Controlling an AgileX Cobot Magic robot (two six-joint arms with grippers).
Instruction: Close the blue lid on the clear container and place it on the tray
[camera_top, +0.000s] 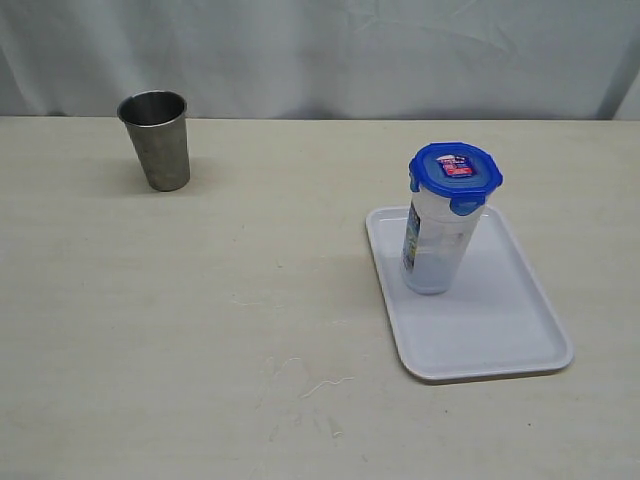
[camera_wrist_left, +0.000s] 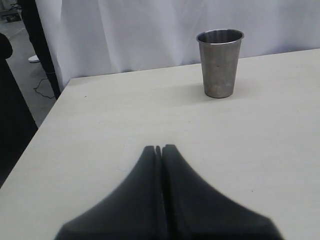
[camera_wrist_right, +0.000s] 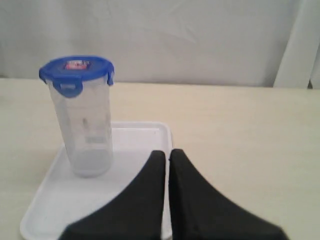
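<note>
L gripper (camera_wrist_left: 161, 148), R gripper (camera_wrist_right: 167, 152) fully closed, empty.

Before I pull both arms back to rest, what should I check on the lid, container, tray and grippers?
1. Blue lid sits on top of the clear container: ok.
2. All four lid flaps snapped down: cannot tell; the nearest flap looks folded down, but the far ones are not visible.
3. Container stands upright inside the rim of the tray: ok.
4. Left gripper is shut and holds nothing: ok.
5. Right gripper is shut, empty and apart from the container: ok.
6. Metal cup stands upright, apart from the tray: ok.
</note>
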